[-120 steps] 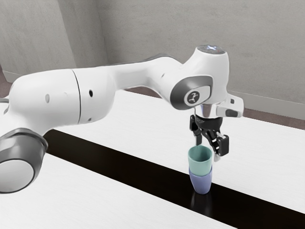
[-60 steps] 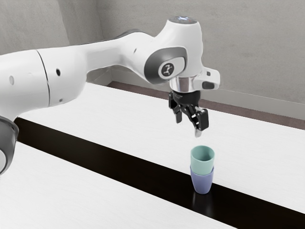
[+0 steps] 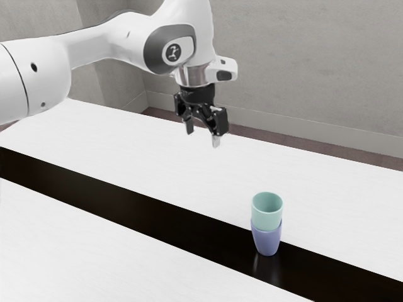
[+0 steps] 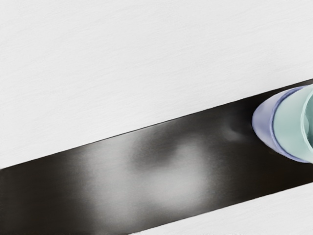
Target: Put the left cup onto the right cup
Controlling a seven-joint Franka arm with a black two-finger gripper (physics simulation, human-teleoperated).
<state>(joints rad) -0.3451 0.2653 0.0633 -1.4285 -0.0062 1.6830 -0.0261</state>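
Note:
A teal cup point(image 3: 267, 210) sits nested upright in a lavender cup point(image 3: 266, 240), and the stack stands on the table's black stripe point(image 3: 157, 217). In the wrist view the lavender cup point(image 4: 264, 122) and the teal cup point(image 4: 291, 127) inside it lie at the frame's edge, on the black stripe point(image 4: 146, 181). My gripper point(image 3: 203, 134) hangs open and holds nothing, high above the white tabletop, well up and toward the exterior view's left of the stacked cups.
The table point(image 3: 327, 182) is white with one glossy black stripe running diagonally across it. A grey wall point(image 3: 315, 56) with a pale baseboard stands behind the table's far edge. My white arm point(image 3: 94, 44) comes in from the upper left.
My gripper has risen off the stacked cups and swung toward the exterior view's left, staying open. The two cups have stayed nested in place on the stripe.

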